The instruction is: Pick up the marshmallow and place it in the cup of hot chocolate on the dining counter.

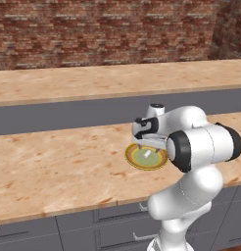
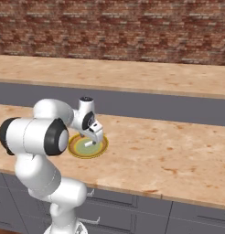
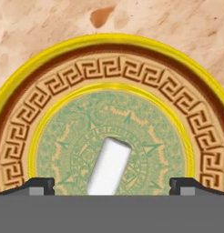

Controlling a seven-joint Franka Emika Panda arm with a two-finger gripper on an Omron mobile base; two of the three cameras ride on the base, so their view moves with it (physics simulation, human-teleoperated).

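The bench (image 1: 54,166) carries a round yellow-rimmed plate (image 3: 22,91). The marshmallow (image 3: 109,166) lies on its side at the plate's green centre, tilted. Directly above the plate, the gripper (image 3: 112,184) hovers, jaws fully spread, straddling the marshmallow, gripping nothing.

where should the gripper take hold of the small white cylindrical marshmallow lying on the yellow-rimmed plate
Probably across the middle of the small white cylindrical marshmallow, coming straight down from above. It lies on its side in the green centre of the round yellow-rimmed plate, so its long curved flanks are the sides to pinch. The open gripper already straddles it, a fingertip on either side.
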